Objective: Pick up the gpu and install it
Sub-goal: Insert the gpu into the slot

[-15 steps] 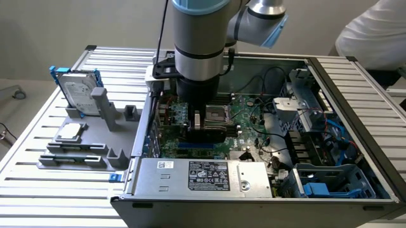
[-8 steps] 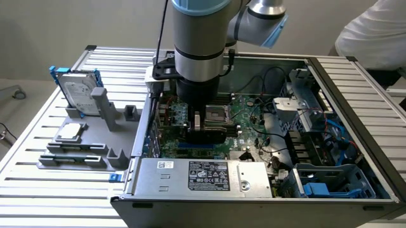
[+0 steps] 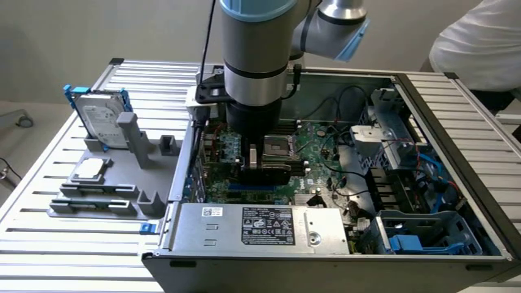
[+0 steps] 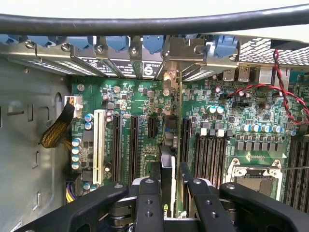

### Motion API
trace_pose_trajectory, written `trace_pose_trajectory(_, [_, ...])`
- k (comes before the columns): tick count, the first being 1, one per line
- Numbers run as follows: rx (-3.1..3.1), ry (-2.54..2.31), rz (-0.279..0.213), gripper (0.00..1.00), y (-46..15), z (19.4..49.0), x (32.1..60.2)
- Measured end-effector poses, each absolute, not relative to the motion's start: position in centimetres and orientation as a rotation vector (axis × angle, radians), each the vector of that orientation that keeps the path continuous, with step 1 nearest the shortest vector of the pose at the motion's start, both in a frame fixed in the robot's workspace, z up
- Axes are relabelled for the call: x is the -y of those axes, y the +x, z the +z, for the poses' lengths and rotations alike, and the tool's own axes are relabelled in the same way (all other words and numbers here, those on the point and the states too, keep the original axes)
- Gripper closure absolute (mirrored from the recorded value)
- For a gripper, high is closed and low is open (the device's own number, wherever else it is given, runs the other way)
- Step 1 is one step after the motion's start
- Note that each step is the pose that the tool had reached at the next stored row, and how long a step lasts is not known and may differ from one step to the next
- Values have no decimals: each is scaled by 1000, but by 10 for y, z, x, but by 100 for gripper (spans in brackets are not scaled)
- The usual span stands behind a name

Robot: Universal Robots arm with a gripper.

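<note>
Gripper [image 4: 171,189] half-closed, clamping gpu [image 4: 167,164]

A silver hard drive [image 3: 102,116] in a blue frame stood upright in a grey holder [image 3: 138,146] on the slatted table [image 3: 65,256], beside the open computer case [image 3: 326,274] with its labelled power supply [image 3: 260,226] and green motherboard [image 4: 125,94], a white sleeve [image 3: 480,43] behind.

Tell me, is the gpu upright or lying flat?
Upright: the gpu stands on edge, clamped between the gripper's fingers, over the motherboard.
</note>
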State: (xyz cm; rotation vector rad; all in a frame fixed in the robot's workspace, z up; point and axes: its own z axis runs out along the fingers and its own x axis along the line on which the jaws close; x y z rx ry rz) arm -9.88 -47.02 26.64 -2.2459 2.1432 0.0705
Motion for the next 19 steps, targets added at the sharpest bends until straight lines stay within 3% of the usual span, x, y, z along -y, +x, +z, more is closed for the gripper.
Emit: trace_pose_trajectory(19, [-2143, -2245, 69, 74, -99, 263, 472])
